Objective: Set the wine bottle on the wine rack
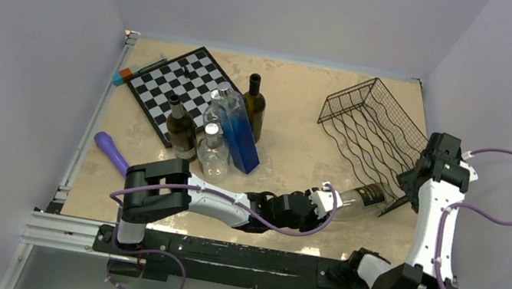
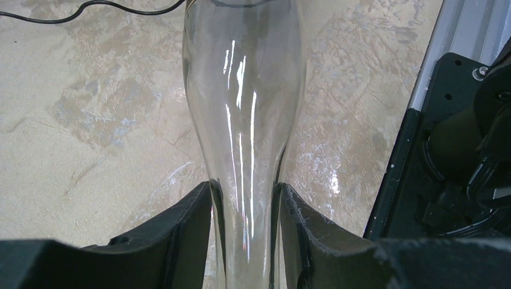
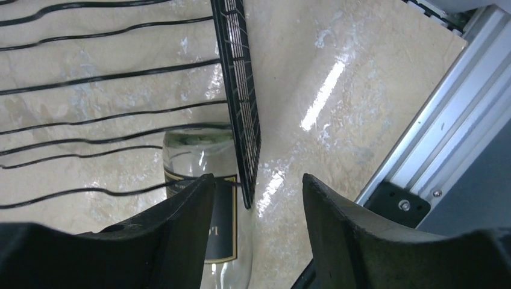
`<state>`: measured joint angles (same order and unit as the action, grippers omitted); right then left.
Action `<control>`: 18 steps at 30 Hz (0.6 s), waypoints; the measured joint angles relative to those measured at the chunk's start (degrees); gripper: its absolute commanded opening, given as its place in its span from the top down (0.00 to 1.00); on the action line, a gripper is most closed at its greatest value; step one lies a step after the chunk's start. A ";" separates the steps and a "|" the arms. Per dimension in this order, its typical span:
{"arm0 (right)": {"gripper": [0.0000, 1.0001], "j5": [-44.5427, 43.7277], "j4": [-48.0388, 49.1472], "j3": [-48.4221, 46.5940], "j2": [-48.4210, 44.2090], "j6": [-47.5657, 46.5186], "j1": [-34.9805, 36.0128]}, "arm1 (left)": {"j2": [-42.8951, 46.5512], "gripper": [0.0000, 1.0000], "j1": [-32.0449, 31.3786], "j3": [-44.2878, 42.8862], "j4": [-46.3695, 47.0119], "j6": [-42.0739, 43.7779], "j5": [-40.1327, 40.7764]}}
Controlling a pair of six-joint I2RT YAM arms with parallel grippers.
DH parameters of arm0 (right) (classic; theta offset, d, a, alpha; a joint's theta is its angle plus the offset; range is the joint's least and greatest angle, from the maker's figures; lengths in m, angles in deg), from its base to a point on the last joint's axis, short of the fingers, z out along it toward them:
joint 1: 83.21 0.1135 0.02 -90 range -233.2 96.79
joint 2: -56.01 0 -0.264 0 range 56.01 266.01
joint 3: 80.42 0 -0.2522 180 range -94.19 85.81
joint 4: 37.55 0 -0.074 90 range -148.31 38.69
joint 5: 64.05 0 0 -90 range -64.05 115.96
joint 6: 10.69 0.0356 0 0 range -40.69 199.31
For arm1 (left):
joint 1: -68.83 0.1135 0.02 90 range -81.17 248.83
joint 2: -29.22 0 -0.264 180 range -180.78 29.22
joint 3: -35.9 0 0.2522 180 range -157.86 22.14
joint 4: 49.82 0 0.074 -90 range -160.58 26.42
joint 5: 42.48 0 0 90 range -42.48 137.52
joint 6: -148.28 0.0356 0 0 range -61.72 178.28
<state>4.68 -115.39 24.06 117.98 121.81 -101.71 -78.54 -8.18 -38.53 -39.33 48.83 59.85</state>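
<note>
Top external view, item list.

1. Wine bottle (image 1: 362, 199): clear glass with a black label. It is held nearly level above the table (image 1: 291, 150), neck toward the left arm and base at the near corner of the wine rack (image 1: 376, 128). Whether it is seated in a wire cradle cannot be told.
2. Left gripper (image 1: 328, 201): clamped on the bottle's neck. In the left wrist view the wine bottle (image 2: 244, 120) is seen pinched between the two fingers of the left gripper (image 2: 246, 192).
3. Right gripper (image 1: 416, 181): positioned at the rack's right end. In the right wrist view the right gripper (image 3: 256, 180) is shown with its jaws parted and nothing grasped. The mesh edge of the wine rack (image 3: 238, 90) and the base of the wine bottle (image 3: 199, 153) are visible beyond them, the base seen through the wires.
4. Chessboard (image 1: 176, 89): laid at far left.
5. Dark bottle (image 1: 253, 105): upright, beside the chessboard.
6. Purple object (image 1: 110, 151): laid near the left edge.
</note>
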 measured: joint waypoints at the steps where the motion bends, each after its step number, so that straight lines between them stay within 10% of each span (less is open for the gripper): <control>1: 0.46 0.28 1.07 0.00 1.05 -0.63 -0.48 | 0.00 1.00 0.00 0.00 0.00 -0.02 0.00; 8: 0.67 3.26 3.96 0.07 5.92 -2.64 -2.58 | 0.00 1.00 0.00 0.00 0.00 -0.02 -0.02; 13: 1.00 4.94 5.03 2.73 5.42 -3.17 -2.58 | 0.00 1.00 0.00 0.00 0.00 -0.09 0.00; 18: 1.00 6.29 5.27 3.61 4.35 -5.22 -2.49 | 0.00 1.00 0.00 0.00 0.00 -0.55 0.13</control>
<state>10.97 -110.12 27.66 122.33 116.59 -104.20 -78.54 -8.18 -38.53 -39.33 48.28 59.99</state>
